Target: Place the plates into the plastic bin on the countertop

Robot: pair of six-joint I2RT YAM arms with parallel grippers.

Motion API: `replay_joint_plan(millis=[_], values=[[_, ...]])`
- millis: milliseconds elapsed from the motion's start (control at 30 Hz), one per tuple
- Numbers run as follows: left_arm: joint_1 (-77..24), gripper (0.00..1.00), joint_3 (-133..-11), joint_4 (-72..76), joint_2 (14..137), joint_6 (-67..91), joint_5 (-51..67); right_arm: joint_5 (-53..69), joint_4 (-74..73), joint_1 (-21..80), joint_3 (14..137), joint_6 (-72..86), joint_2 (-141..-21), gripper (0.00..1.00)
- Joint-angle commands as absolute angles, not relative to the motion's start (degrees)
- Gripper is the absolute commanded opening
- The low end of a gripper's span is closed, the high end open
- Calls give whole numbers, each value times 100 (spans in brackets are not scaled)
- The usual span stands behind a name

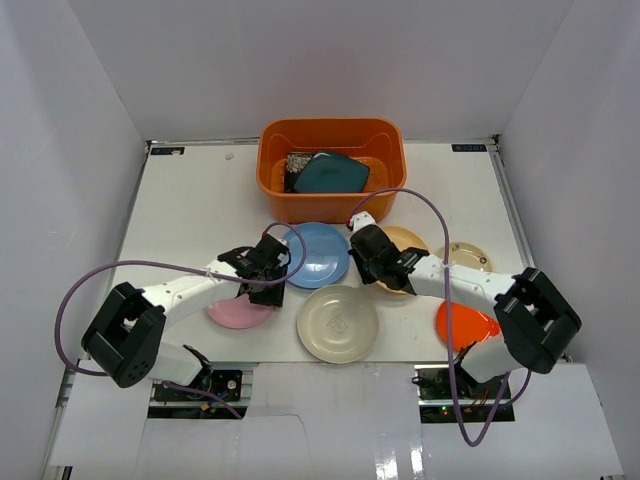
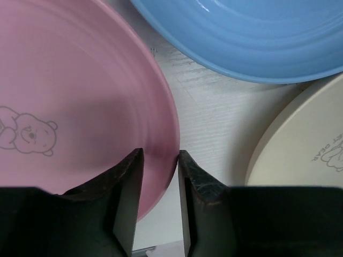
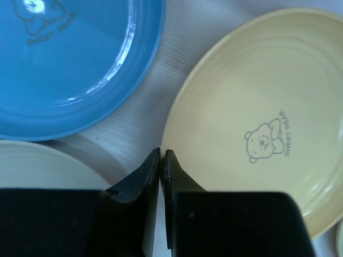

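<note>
**Q:** How far along are you getting?

**Me:** Not far, I'm judging. Only a teal item and a dark speckled one are lying in the bin (image 1: pixel 330 208), which is sitting at the far side of the countertop (image 1: pixel 190 210). Six plates are lying outside it, on the countertop in front of the bin: pink (image 2: pixel 80 96), blue (image 1: pixel 325 260), cream (image 1: pixel 338 322), tan (image 3: pixel 257 107), orange (image 1: pixel 478 322) and a small beige one (image 1: pixel 465 257).

**Q:** What are your fingers doing?

**Me:** My left gripper (image 2: pixel 161 155) is hanging low over the pink plate's right edge. Its jaws are standing apart with the rim lying between them, so I'm clamping nothing yet. My right gripper (image 3: pixel 162 152) is pressing its jaws together, with only a hairline slit showing. The tips are sitting right at the tan plate's left rim, between it and the cream plate.

**Q:** Are you holding the tan plate, then?

**Me:** I cannot tell. The tips are meeting at the rim, but whether they are pinching it or just touching beside it is not showing.

**Q:** So what is remaining?

**Me:** Nearly everything. Each of the six plates is needing a grasp, a lift and a carry to the bin. The pink and tan ones are looking like the next two, since those are the rims I'm working at.
</note>
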State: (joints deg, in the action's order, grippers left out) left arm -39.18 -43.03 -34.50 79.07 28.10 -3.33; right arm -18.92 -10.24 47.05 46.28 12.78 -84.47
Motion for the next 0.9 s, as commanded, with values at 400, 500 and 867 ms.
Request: replay_joint_plan(millis=[400, 500, 867], values=[[-3955, 0, -4289, -3480, 7823, 2830, -642, -2435, -1977, 5247, 8757, -251, -8278, 8], [-3955, 0, -4307, -3524, 7621, 2865, -764, -2094, -1539, 5029, 9306, -798, -8936, 8], [-3955, 0, -4552, -3928, 6707, 3076, -870, -873, -1320, 4273, 11566, -1468, -11196, 8]])
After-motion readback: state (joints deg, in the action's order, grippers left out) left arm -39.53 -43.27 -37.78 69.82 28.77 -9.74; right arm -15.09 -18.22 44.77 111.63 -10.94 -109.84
